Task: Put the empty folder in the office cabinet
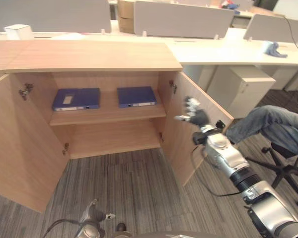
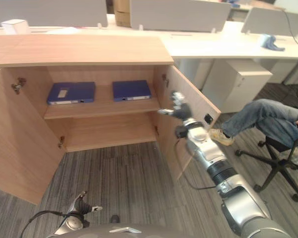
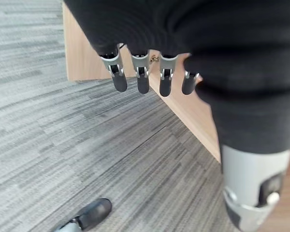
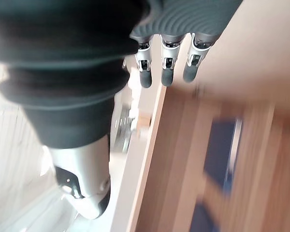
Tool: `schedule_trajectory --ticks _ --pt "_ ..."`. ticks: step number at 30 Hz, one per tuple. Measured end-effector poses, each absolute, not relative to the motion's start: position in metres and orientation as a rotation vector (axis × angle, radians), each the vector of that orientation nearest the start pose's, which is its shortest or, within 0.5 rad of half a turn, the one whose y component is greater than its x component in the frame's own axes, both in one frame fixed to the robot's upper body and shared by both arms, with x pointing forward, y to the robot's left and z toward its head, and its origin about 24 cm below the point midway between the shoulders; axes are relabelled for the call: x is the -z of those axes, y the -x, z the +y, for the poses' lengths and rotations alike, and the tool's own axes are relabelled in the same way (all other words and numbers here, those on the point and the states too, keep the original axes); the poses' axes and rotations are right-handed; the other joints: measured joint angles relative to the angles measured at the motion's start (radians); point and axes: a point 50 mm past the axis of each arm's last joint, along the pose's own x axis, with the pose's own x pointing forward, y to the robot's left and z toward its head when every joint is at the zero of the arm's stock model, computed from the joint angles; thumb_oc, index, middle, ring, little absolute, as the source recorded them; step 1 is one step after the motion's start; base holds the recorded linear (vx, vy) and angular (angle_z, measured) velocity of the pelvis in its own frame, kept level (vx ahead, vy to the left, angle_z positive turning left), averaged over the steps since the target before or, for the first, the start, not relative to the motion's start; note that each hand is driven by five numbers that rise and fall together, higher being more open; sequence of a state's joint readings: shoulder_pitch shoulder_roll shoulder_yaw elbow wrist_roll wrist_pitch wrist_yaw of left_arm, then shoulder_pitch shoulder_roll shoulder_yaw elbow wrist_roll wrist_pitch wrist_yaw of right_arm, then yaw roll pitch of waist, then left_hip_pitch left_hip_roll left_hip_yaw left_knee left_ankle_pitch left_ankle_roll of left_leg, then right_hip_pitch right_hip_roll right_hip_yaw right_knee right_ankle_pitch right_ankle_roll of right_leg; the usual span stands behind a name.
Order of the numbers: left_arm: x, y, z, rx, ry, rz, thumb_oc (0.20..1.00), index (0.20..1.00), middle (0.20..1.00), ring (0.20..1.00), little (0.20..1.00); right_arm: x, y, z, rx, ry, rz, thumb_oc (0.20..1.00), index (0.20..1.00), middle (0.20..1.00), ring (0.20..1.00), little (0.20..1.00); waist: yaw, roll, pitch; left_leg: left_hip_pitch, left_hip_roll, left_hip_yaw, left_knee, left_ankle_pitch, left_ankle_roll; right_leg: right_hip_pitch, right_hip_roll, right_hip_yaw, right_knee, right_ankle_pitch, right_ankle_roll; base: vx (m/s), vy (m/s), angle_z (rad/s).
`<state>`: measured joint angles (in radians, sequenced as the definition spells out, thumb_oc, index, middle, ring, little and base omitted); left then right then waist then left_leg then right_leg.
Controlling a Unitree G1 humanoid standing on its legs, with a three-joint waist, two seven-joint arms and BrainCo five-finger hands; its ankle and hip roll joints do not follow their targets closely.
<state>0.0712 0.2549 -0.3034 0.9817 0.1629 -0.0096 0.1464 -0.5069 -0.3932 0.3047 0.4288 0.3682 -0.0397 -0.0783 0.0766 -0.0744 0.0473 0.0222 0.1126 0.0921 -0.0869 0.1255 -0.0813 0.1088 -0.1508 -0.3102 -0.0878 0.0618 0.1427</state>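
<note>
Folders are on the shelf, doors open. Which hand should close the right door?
Right. The right hand hangs open by the right door's edge; the left hand hangs low over the carpet.

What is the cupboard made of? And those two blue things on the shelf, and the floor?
The cabinet looks like light wood-look board, matt, with faint grain lines; real wood or laminate, I cannot tell. The two blue folders look like smooth plastic or coated card, with pale labels. The floor looks like grey carpet tile, soft and striped. The right hand, open, is by the right door.
</note>
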Motion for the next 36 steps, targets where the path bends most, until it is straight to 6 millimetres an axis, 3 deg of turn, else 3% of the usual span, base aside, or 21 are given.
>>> schedule_trajectory --ticks 7,11,13,17,20,24,28,36 --pt "0.146 -0.118 0.212 0.059 -0.620 0.962 1.000 1.000 1.000 1.000 1.000 -0.087 -0.355 -0.240 0.394 0.407 0.014 1.000 1.000 1.000 1.000 1.000 -0.011 0.027 -0.002 0.025 0.004 -0.002 0.006 0.004 -0.007 0.025 0.006 0.000 0.000 -0.002 -0.004 0.00 0.001 -0.01" --pt "0.145 -0.118 0.213 0.052 -0.630 0.956 1.000 1.000 1.000 1.000 1.000 -0.070 -0.356 -0.272 0.556 0.461 0.197 1.000 1.000 1.000 1.000 1.000 -0.001 0.026 -0.003 0.026 0.004 -0.002 0.006 0.004 -0.007 0.026 0.006 0.000 0.000 -0.002 -0.004 0.00 0.000 0.00" --pt "0.146 -0.118 0.210 0.066 -0.636 0.951 1.000 1.000 1.000 1.000 1.000 -0.047 -0.346 -0.284 0.593 0.475 0.344 1.000 1.000 1.000 1.000 1.000 0.013 0.026 -0.003 0.026 0.004 -0.002 0.006 0.004 -0.007 0.026 0.006 -0.001 0.001 -0.004 -0.005 0.00 0.000 0.00" --pt "0.147 -0.116 0.208 0.095 -0.650 0.953 1.000 1.000 1.000 1.000 1.000 -0.021 -0.335 -0.281 0.563 0.449 0.476 1.000 1.000 1.000 1.000 1.000 0.021 0.028 -0.002 0.024 0.004 -0.004 0.006 0.004 -0.007 0.025 0.006 -0.002 0.000 -0.004 -0.005 0.00 0.000 0.00" --pt "0.147 -0.116 0.205 0.124 -0.657 0.947 1.000 1.000 1.000 1.000 1.000 -0.002 -0.329 -0.268 0.513 0.409 0.567 1.000 1.000 1.000 1.000 1.000 0.032 0.036 0.000 0.009 0.004 -0.007 0.006 0.002 -0.010 0.013 0.006 -0.004 0.000 -0.001 -0.002 -0.01 0.002 0.02" --pt "0.144 -0.122 0.201 0.148 -0.651 0.917 1.000 1.000 1.000 1.000 1.000 0.002 -0.330 -0.261 0.485 0.370 0.584 1.000 1.000 1.000 1.000 1.000 0.049 0.043 0.000 -0.016 0.004 -0.019 0.006 0.010 -0.007 -0.006 0.007 -0.009 0.000 0.003 -0.005 -0.01 0.000 0.08" --pt "0.142 -0.124 0.199 0.157 -0.647 0.901 1.000 1.000 1.000 1.000 1.000 0.009 -0.332 -0.241 0.417 0.345 0.597 1.000 1.000 1.000 1.000 1.000 0.075 0.051 0.003 -0.045 0.003 -0.043 0.006 0.018 -0.011 -0.018 0.009 -0.033 -0.001 0.002 -0.007 0.02 -0.010 0.17" --pt "0.134 -0.134 0.204 0.175 -0.652 0.848 1.000 1.000 1.000 1.000 1.000 0.007 -0.335 -0.238 0.409 0.255 0.614 1.000 1.000 1.000 1.000 1.000 0.093 0.059 0.012 -0.071 0.005 -0.073 0.006 0.030 -0.011 -0.027 0.016 -0.063 -0.001 -0.002 -0.012 0.02 -0.014 0.10"
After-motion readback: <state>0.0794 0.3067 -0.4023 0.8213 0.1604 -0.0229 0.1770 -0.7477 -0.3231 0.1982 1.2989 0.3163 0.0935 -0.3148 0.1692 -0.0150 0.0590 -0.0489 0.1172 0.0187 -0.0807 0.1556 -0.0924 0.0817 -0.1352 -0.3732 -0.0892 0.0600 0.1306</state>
